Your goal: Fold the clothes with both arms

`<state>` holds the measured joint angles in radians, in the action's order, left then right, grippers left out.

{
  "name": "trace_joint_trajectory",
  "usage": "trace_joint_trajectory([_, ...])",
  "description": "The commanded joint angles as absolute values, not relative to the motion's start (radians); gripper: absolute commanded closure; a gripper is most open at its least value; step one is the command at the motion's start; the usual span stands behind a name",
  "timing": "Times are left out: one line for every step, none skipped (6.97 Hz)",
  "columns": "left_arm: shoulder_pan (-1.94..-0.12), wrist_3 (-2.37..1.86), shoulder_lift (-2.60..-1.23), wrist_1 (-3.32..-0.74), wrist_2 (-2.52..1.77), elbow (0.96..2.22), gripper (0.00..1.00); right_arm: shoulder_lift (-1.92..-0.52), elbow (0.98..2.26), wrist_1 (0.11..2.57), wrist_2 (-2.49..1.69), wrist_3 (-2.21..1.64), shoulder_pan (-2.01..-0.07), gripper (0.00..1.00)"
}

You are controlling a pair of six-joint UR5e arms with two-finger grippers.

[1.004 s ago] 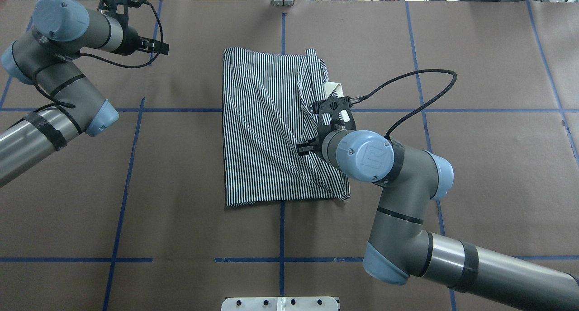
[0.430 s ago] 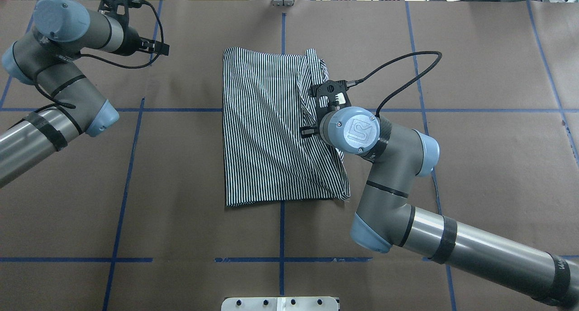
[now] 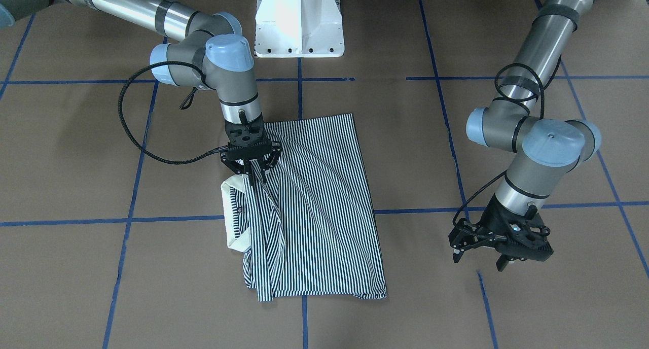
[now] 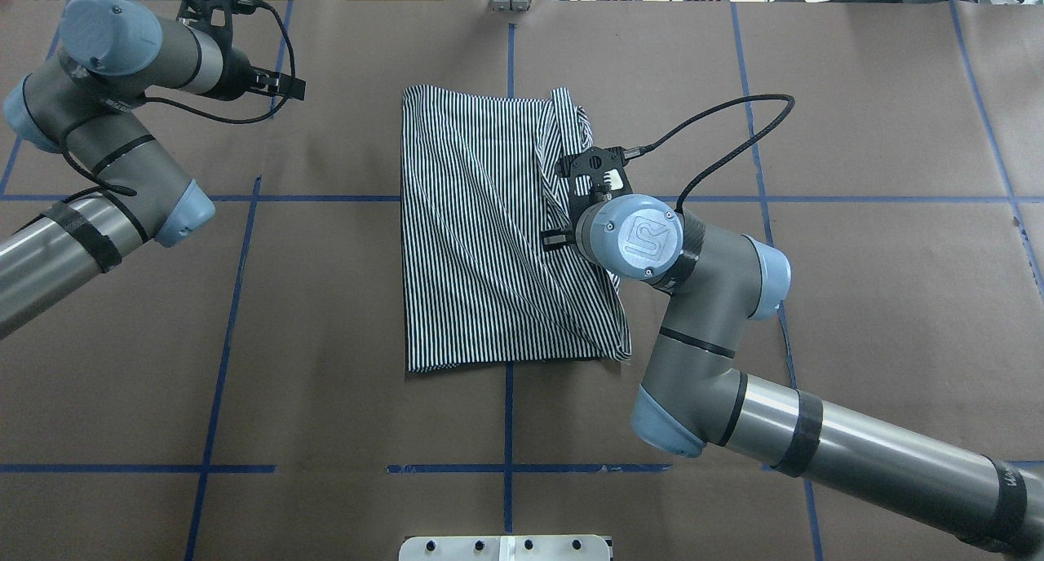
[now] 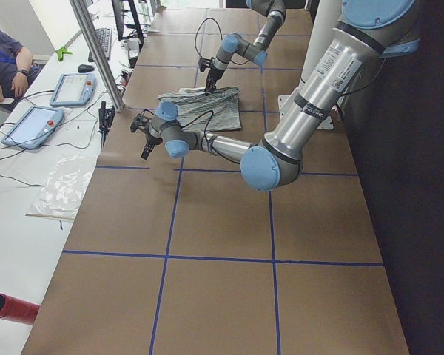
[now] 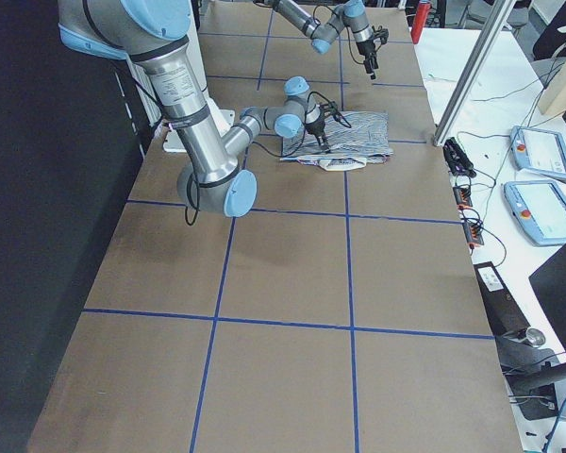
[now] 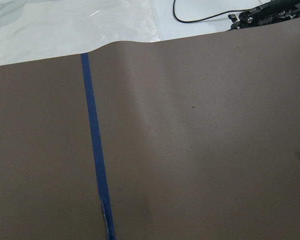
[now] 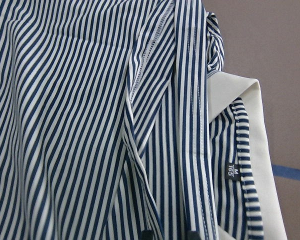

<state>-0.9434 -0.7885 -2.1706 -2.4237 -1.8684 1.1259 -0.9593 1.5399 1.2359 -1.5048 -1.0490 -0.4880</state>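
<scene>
- Polo shirt (image 4: 473, 243) lies in the middle of the desk (image 4: 856, 341), roughly centred between the two arms and across a blue tape line.
- Done, as I judge it: the lengthwise folding. The shirt is a broad striped panel with no sleeve spread out to either side.
- Not tidy: the cream collar (image 3: 234, 237) pokes out of the panel's edge on the robot's right, and the fabric beside it is bunched into ridges.
- The right tool (image 3: 252, 179) is down on the shirt just beside the collar. In the right wrist view its fingertips (image 8: 145, 234) stand a little apart on either side of a stitched strip, so it looks unclamped.
- The left tool (image 3: 479, 260) hangs over bare desk, well apart from the shirt, with its fingers spread wide and nothing between them.
- Left to do, by my reading: bring the collar side in or smooth it, then fold the panel crosswise, probably with both arms.
</scene>
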Motion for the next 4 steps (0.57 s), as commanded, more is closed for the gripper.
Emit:
trace_joint_trajectory([-0.943,-0.788,-2.171,-2.424,-1.868,1.126,0.0,-0.959,1.54,1.236,-1.505,-1.049,-0.485,0.73])
trace_joint_trajectory([-0.943,-0.788,-2.171,-2.424,-1.868,1.129,0.0,-0.96,1.539,1.235,-1.505,-1.049,-0.482,0.73])
trace_joint_trajectory([-0.943,-0.788,-2.171,-2.424,-1.868,1.129,0.0,-0.96,1.537,1.235,-1.505,-1.049,-0.48,0.73])
trace_joint_trajectory([-0.943,-0.788,-2.171,-2.424,-1.868,1.129,0.0,-0.962,1.534,1.235,-1.505,-1.048,-0.48,0.73])
